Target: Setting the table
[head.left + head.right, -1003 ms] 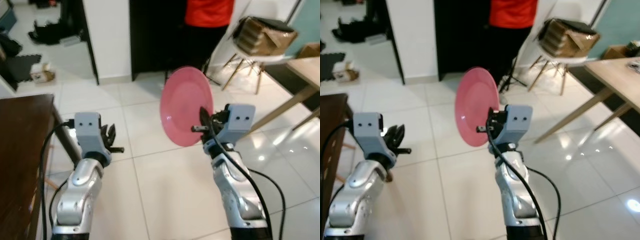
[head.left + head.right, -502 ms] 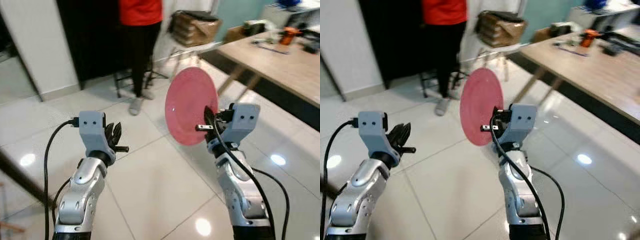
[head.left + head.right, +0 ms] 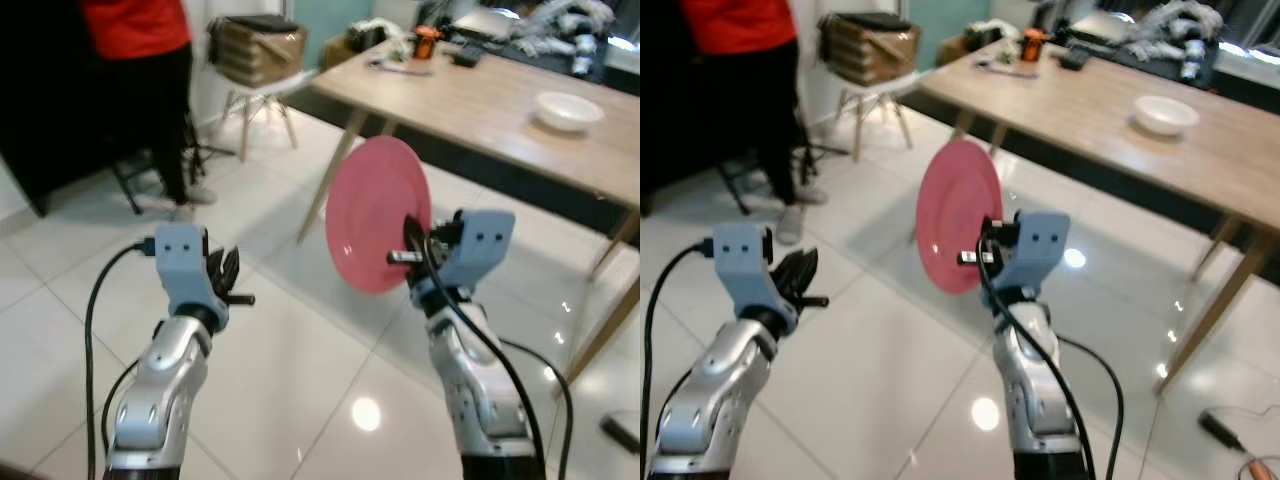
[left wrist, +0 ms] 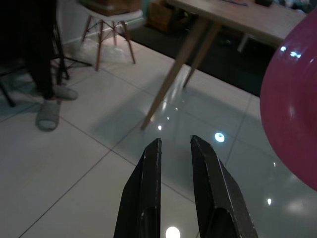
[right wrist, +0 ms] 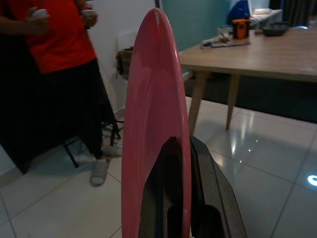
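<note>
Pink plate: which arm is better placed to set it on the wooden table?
Right. The right gripper already holds the pink plate upright by its rim, on the side nearer the wooden table. The left gripper holds nothing and is farther away.

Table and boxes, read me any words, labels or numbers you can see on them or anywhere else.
No text can be read.
Boxes on the chair: any print is too blurred.
Orange item on the table: too small to read.
Plate in the right gripper: plain pink, unmarked.
</note>
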